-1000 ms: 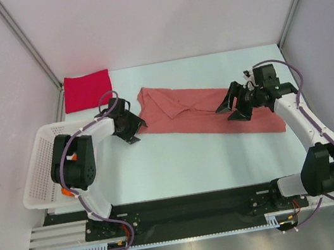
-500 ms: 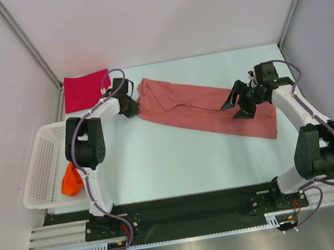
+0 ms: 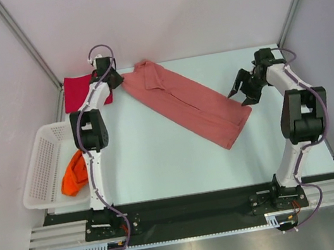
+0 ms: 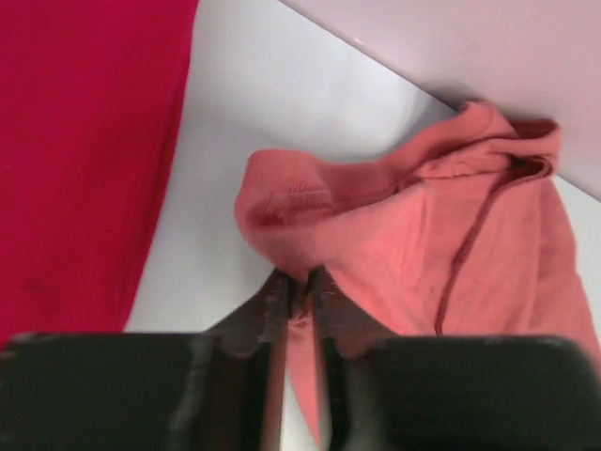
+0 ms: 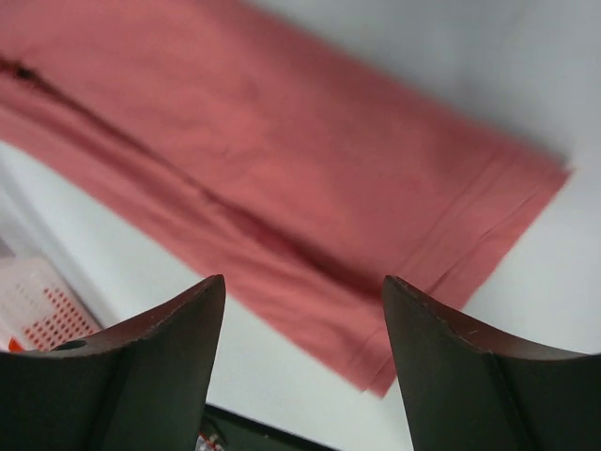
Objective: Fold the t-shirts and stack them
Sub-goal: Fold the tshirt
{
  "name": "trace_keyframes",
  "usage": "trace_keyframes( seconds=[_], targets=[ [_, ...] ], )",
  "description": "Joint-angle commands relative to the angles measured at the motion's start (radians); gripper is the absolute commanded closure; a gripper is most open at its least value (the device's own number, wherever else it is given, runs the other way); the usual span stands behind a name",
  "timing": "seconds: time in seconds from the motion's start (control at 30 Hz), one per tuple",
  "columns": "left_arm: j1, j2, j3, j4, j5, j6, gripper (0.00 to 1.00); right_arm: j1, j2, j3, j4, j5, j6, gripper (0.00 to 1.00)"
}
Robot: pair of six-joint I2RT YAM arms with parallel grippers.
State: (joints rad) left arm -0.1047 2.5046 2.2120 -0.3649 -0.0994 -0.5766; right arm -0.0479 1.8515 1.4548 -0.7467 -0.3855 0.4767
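The salmon-pink t-shirt (image 3: 189,102) lies folded into a long strip, running diagonally from the back left to the middle right of the table. My left gripper (image 3: 117,82) is shut on its upper-left corner (image 4: 299,282), close to the back wall. The folded crimson red t-shirt (image 3: 80,91) lies flat at the back left, beside that gripper, and shows in the left wrist view (image 4: 84,160). The orange t-shirt (image 3: 74,174) is bunched in the basket. My right gripper (image 3: 242,90) is open and empty, just right of the pink strip's lower end (image 5: 310,188).
A white mesh basket (image 3: 42,165) stands at the left edge of the table, partly over it. Metal frame posts (image 3: 25,43) rise at both back corners. The black base rail (image 3: 187,208) runs along the near edge.
My left gripper has pulled the pink shirt's corner back and left toward the wall, swinging the strip diagonal. My right gripper has stayed open and moved back right. The orange shirt has come more fully into view.
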Motion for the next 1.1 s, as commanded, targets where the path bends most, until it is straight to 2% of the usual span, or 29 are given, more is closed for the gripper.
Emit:
trace_keyframes(
  seconds=[0.0,0.03,0.1,0.13,0.23,0.27,0.3,0.37,0.4,0.47,0.5,0.53,0.6,0.63,0.7,0.73,0.77,0.83,0.93,1.07],
  targets=[
    [0.011,0.019,0.063,0.087,0.09,0.044,0.78,-0.067,0.092,0.105,-0.016,0.056,-0.107,0.26],
    [0.008,0.016,0.061,0.081,0.119,0.047,0.63,-0.078,0.13,0.127,-0.023,0.068,-0.118,0.25],
    [0.003,-0.029,0.026,0.049,0.109,0.05,0.57,-0.099,0.164,0.177,-0.045,0.085,-0.139,0.25],
    [0.003,-0.055,-0.003,0.032,0.101,0.043,0.49,-0.104,0.173,0.188,-0.051,0.089,-0.147,0.25],
    [-0.003,-0.234,-0.194,0.018,0.026,0.029,0.38,-0.109,0.161,0.17,-0.065,0.088,-0.133,0.25],
    [-0.009,-0.284,-0.309,0.017,0.017,0.023,0.36,-0.11,0.138,0.155,-0.071,0.097,-0.124,0.25],
    [-0.015,-0.391,-0.368,0.014,-0.002,0.017,0.32,-0.11,0.123,0.122,-0.075,0.111,-0.112,0.25],
    [-0.035,-0.491,-0.535,-0.005,-0.002,-0.028,0.32,-0.109,0.08,0.086,-0.094,0.189,-0.069,0.25],
    [-0.042,-0.598,-0.595,-0.009,0.019,-0.054,0.32,-0.109,0.071,0.064,-0.101,0.212,-0.061,0.25],
    [-0.087,-0.7,-0.761,-0.031,0.026,-0.149,0.31,-0.106,0.054,0.038,-0.117,0.246,-0.056,0.25],
    [-0.108,-0.784,-0.816,-0.034,0.049,-0.179,0.24,-0.106,0.04,0.017,-0.118,0.26,-0.058,0.24],
    [-0.13,-0.829,-0.921,-0.034,0.07,-0.262,0.24,-0.106,0.032,0.006,-0.117,0.263,-0.069,0.24],
    [-0.213,-0.898,-1.03,-0.016,0.09,-0.374,0.21,-0.104,0.022,-0.016,-0.103,0.266,-0.099,0.24],
    [-0.243,-0.956,-1.152,0.01,0.143,-0.505,0.21,-0.104,0.023,-0.014,-0.095,0.258,-0.108,0.23],
    [-0.346,-0.992,-1.282,0.18,0.209,-0.654,0.23,-0.106,0.025,-0.013,-0.082,0.24,-0.137,0.23],
    [-0.387,-0.997,-1.364,0.234,0.236,-0.792,0.25,-0.107,0.025,-0.004,-0.068,0.223,-0.145,0.23],
    [-0.474,-0.981,-1.382,0.301,0.233,-0.84,0.25,-0.106,0.025,-0.001,-0.06,0.217,-0.151,0.23],
    [-0.559,-0.952,-1.364,0.308,0.207,-0.902,0.25,-0.106,0.021,0.006,-0.042,0.182,-0.174,0.22],
    [-0.711,-0.841,-1.26,0.308,0.106,-0.971,0.26,-0.106,0.026,0.033,-0.042,0.169,-0.202,0.22],
    [-0.789,-0.73,-1.152,0.304,0.074,-1.051,0.28,-0.107,0.034,0.036,-0.026,0.172,-0.236,0.22]
  ],
)
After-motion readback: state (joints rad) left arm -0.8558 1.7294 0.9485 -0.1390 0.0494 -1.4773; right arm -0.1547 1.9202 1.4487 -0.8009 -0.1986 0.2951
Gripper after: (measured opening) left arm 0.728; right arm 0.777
